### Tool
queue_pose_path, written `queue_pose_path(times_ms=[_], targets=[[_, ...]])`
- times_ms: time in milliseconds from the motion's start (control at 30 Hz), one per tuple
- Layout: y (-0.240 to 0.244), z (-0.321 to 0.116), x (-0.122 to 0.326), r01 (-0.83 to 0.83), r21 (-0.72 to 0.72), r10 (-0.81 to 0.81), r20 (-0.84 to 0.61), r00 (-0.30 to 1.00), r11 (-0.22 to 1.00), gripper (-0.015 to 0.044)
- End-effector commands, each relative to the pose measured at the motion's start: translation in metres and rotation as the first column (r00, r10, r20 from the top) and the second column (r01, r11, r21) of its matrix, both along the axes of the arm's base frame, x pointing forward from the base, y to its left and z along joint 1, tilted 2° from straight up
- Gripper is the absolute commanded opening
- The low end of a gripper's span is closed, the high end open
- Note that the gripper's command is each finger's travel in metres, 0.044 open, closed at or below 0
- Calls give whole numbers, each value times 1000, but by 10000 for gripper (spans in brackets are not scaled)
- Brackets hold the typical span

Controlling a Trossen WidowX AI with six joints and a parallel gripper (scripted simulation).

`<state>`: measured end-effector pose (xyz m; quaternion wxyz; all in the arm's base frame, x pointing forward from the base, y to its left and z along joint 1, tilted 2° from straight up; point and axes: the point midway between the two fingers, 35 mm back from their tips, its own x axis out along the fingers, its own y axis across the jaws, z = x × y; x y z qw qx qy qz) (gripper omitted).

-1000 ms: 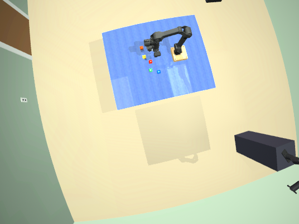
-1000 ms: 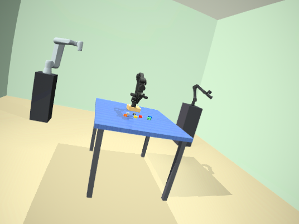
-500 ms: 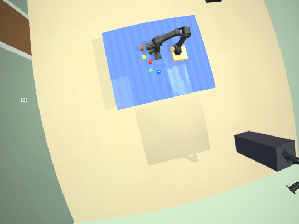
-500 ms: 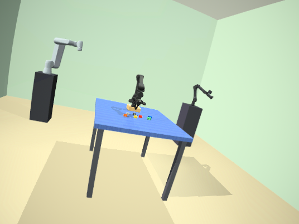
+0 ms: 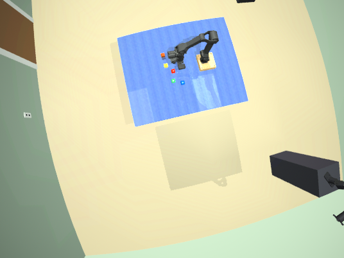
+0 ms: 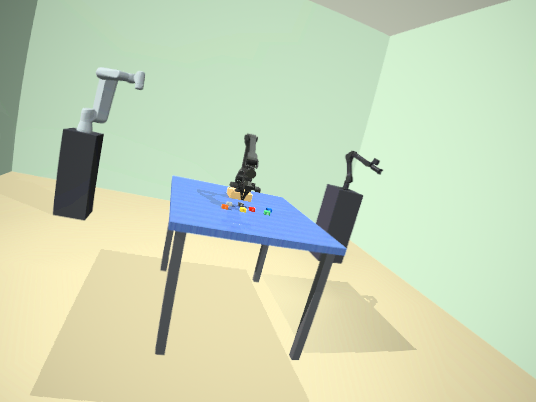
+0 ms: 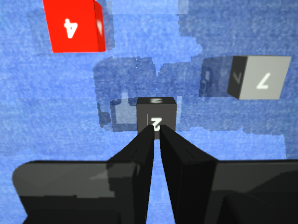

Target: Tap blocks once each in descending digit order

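Note:
My gripper (image 7: 156,130) is shut and empty. Its tips are close above the near part of the dark grey block (image 7: 169,114) with the digit 2; whether they touch it I cannot tell. To the right in the wrist view is a light grey block (image 7: 272,75) with a 7, to the upper left a red block (image 7: 67,35) (image 5: 173,71) (image 6: 252,209) with a 4. A yellow block (image 5: 165,65), an orange block (image 5: 163,54), a green block (image 5: 173,81) and a blue block (image 5: 182,83) have digits too small to read. The arm hides both grey blocks in the top view.
The blocks stand on the blue table (image 5: 138,64) (image 6: 200,215). The arm's wooden base (image 5: 210,65) is on the table, on the opposite side of the gripper from the orange block. Other arms on dark pedestals (image 6: 77,175) (image 6: 340,210) stand away from the table.

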<state>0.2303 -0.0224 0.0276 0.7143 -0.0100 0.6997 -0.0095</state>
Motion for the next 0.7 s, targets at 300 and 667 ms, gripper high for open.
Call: queue_pose_path(times_ms=[300, 667], targets=[[-1, -22, -3, -4, -2, 4, -9, 1000, 1000, 20], [0, 9, -3, -4, -2, 4, -9, 1000, 1000, 20]])
